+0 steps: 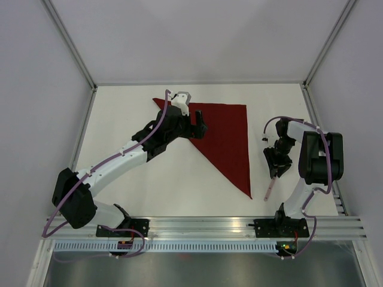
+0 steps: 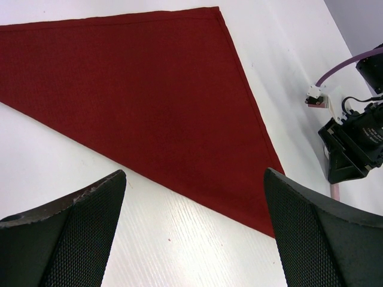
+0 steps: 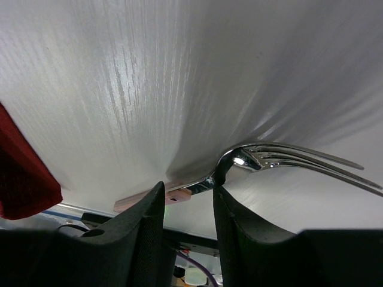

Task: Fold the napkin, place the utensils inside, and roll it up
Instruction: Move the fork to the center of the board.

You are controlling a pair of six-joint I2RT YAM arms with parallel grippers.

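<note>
Right gripper jaws narrowly apart, tips at fork neck | fork on table, right of napkin | napkin flat, folded triangle | left gripper spread wide above napkin's diagonal edge

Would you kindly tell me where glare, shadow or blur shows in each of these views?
Right wrist: glare streaks the table, the fork gleams and casts a dark shadow; left wrist: the napkin is sharp and evenly lit, the near fingers dark; top external: soft, even light, faint shadows.
</note>
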